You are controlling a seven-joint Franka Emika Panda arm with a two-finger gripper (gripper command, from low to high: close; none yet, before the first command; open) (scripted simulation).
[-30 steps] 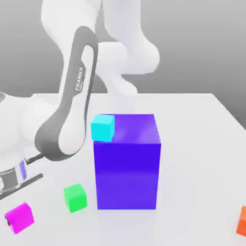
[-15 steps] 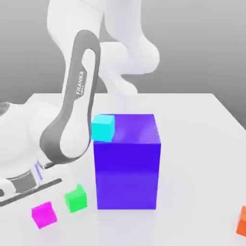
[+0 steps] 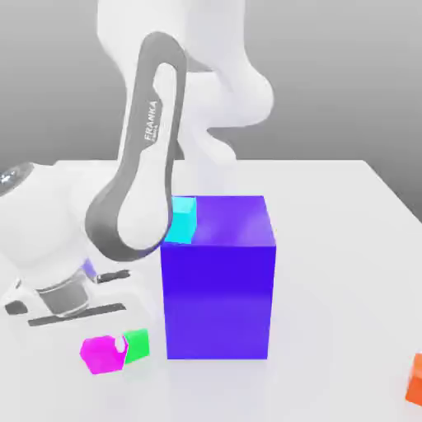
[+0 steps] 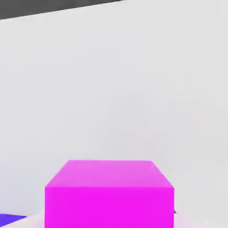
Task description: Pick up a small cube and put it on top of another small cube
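We get the exterior view raised, looking down across the counter (image 3: pixel 330 214) toward the arm's base, mid-range. Our hand view sits very close to the magenta cube (image 4: pixel 109 193), facing over the counter. Both views share that cube (image 3: pixel 102 354).

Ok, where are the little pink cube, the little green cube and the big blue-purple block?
Small magenta-pink cube (image 3: pixel 102 354): exterior view, its front face.
Small green cube (image 3: pixel 138 345): exterior view, its visible front face beside the pink one.
Big blue-violet block (image 3: pixel 218 301): exterior view, middle of its front face.
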